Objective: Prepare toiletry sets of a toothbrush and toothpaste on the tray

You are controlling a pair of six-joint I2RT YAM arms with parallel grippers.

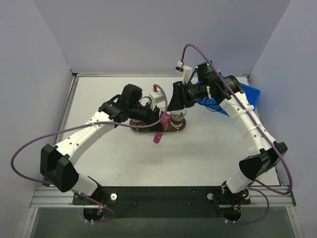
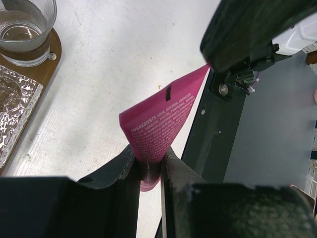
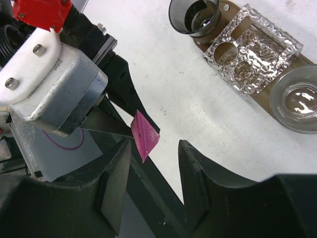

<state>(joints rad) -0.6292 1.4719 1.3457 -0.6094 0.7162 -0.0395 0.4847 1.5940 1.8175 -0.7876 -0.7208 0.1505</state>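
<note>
The left end effector point(image 2: 150, 159) is clenched on the magenta toothpaste point(image 2: 161, 124). The tube's narrow end is pinched between the two dark fingers point(image 2: 174, 166), and the rest fans out ahead of them into a broad flat edge.

The left wrist view shows white print on the tube face, starting with "INGREDIENTS". It also shows the tube over bare table point(image 2: 109, 59), with the tray point(image 2: 51, 53) off to the upper left of the fingertips.

The top view shows no print. It does show the toothpaste point(image 1: 159, 134) jutting from the left end effector point(image 1: 151, 120) at the near edge of the dark-brown tray point(image 1: 143, 129). Whether tube and tray touch cannot be told from there.

The right end effector point(image 3: 154, 166) is released, its jaws partly open with nothing between them. Its camera sees the toothpaste point(image 3: 143, 136) end-on as a small magenta wedge just beyond its own fingers. The tray point(image 3: 233, 12) lies farther ahead and to the right, carrying a dark glass point(image 3: 195, 17), a textured clear holder point(image 3: 252, 52) and a clear glass point(image 3: 299, 99).
</note>
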